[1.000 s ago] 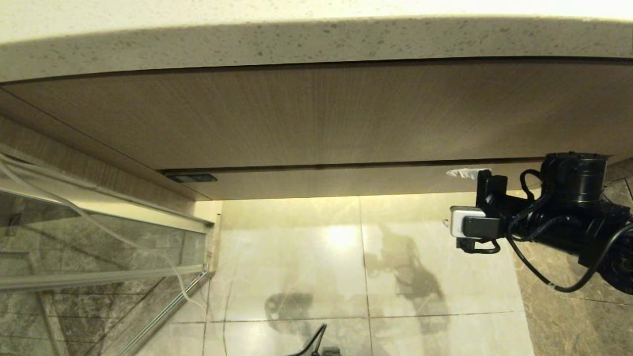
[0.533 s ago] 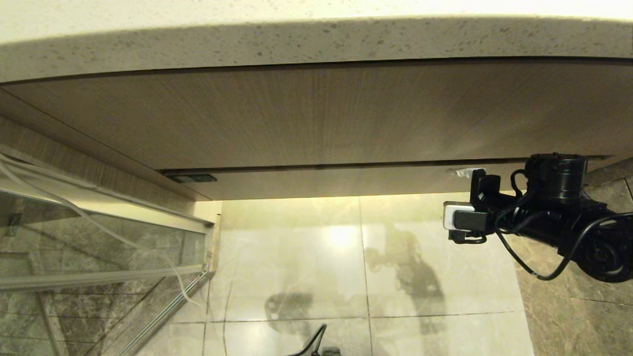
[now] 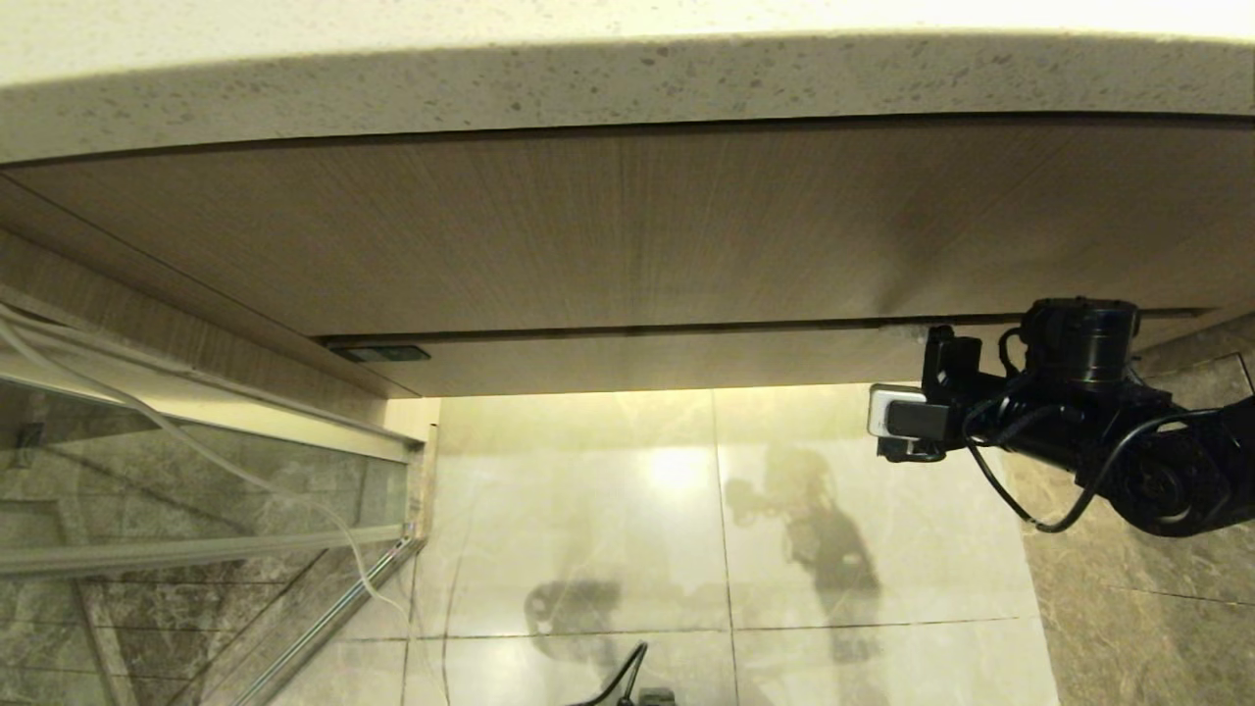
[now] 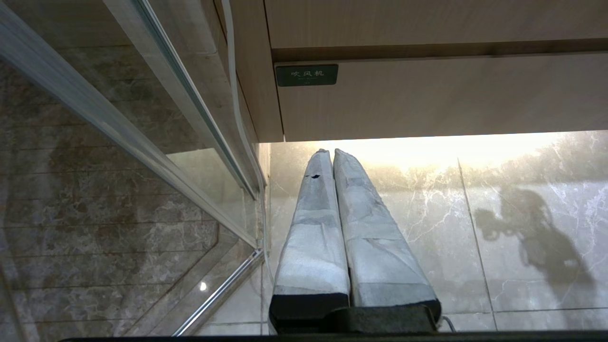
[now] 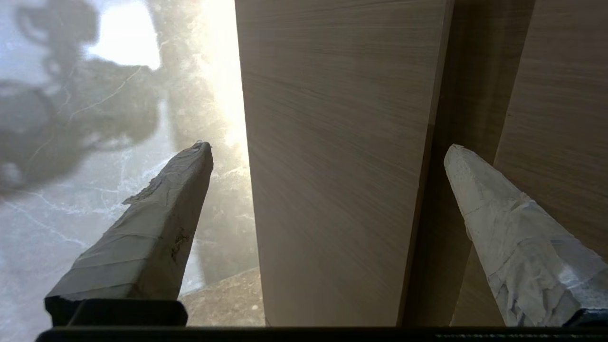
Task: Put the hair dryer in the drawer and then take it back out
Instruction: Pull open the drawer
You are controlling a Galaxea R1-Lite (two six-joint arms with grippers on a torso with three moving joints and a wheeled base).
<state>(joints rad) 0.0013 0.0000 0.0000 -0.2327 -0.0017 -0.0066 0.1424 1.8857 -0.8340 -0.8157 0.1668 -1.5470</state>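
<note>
The drawer (image 3: 686, 358) is closed, its narrow wood-grain front sitting flush under the taller panel (image 3: 627, 226) and the speckled worktop (image 3: 627, 88). A small dark label (image 3: 379, 353) sits at its left end. The hair dryer is not visible in any view.

The right claw (image 5: 327, 152) is at the drawer's right end, its taped fingers (image 5: 156, 228) spread wide and holding nothing. In the right wrist view one finger lies over the lit floor (image 3: 686, 510) beyond the drawer's lower edge and the other over the dark gap between drawer and panel, so the drawer front lies between them.

The left claw (image 4: 327, 154) hangs parked over the floor near the glass partition (image 4: 142, 156), its fingers pressed together and empty.
</note>
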